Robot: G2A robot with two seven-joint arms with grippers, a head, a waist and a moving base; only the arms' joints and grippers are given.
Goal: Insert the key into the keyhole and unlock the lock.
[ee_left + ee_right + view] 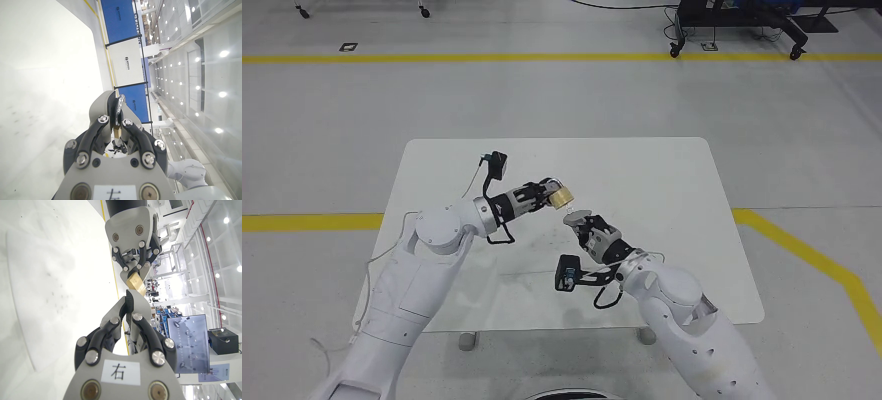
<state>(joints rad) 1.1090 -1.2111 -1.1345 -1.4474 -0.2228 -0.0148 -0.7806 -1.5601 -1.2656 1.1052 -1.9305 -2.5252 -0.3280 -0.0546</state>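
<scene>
Above the middle of the white table [672, 180], the two arms meet tip to tip. The left gripper [545, 195] is clenched on one end of the brass lock [136, 283], holding it off the tabletop with the body jutting toward the other arm. The right gripper [130, 295] has its fingers pressed together, and their tips are just short of the lock's free end. Whatever may sit between its pads is hidden. From above, the lock sits between the two grippers, tilted.
</scene>
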